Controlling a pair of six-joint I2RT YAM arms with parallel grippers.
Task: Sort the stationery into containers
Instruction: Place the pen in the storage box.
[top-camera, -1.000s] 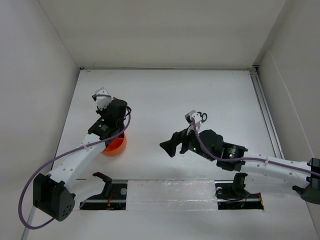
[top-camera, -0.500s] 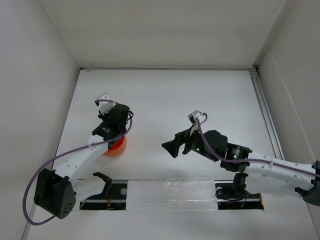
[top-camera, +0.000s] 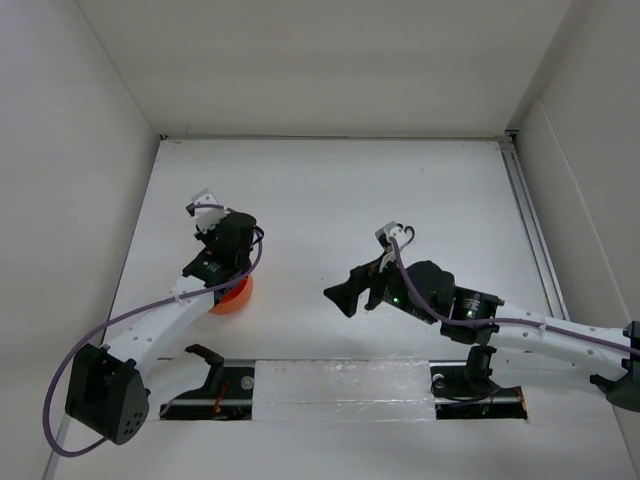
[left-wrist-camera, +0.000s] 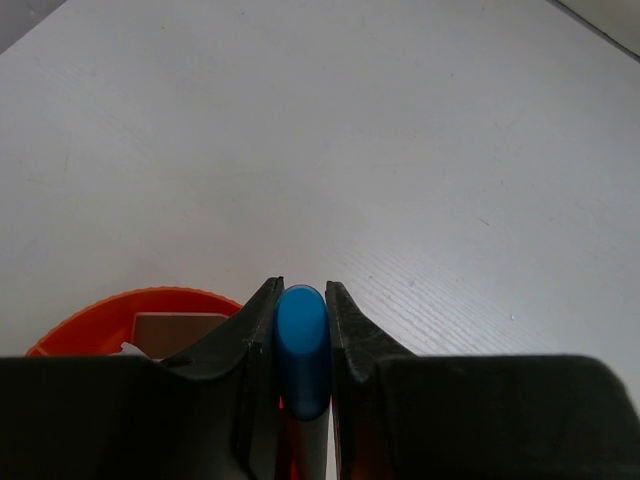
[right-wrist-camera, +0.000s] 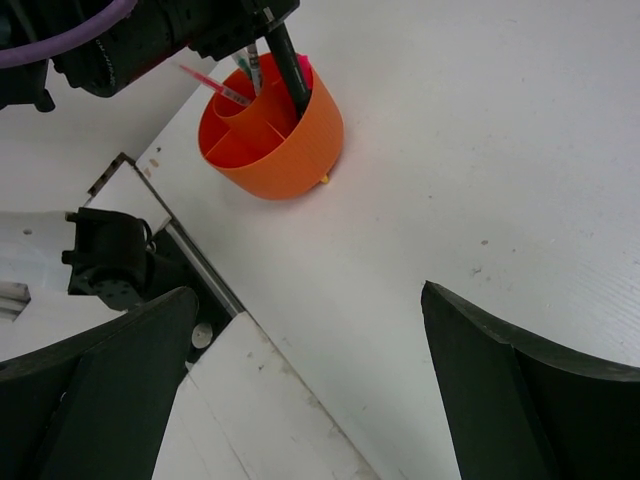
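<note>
My left gripper (left-wrist-camera: 301, 292) is shut on the blue-capped black marker (left-wrist-camera: 302, 345) and holds it upright over the orange cup (left-wrist-camera: 110, 315). A pinkish eraser (left-wrist-camera: 180, 328) lies inside the cup. In the top view the left gripper (top-camera: 228, 262) stands over the cup (top-camera: 232, 297). In the right wrist view the marker's black body (right-wrist-camera: 285, 65) reaches down into the cup (right-wrist-camera: 290, 140). A thin pink pen (right-wrist-camera: 215, 85) and a pink cap (right-wrist-camera: 303, 68) stick out of the cup. My right gripper (right-wrist-camera: 310, 390) is open and empty, apart from the cup; it also shows in the top view (top-camera: 342, 292). The scissors are not in view.
A metal rail with the arm mounts (top-camera: 340, 385) runs along the table's near edge. White walls enclose the table on the left, back and right. A rail (top-camera: 530, 230) runs along the right side.
My left gripper has shifted slightly toward the near edge over the cup, still holding the marker. My right arm moved a little to the right, then stayed still.
</note>
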